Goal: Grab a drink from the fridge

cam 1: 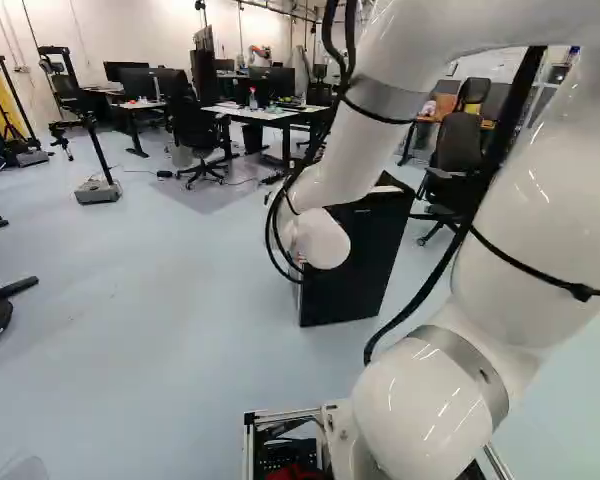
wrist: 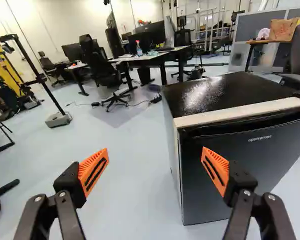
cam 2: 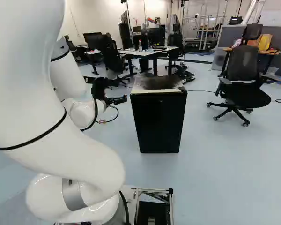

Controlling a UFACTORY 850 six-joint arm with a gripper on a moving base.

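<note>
Nearest, one white arm (cam 2: pixel 75 154) bent forward, its one hand (cam 2: pixel 124 99) left of the one black fridge (cam 2: pixel 159 122), about level with its top. Only the wrist view showed both orange pads (wrist: pixel 93 171), two, spread wide; the left base view mostly hid them behind the arm.
</note>
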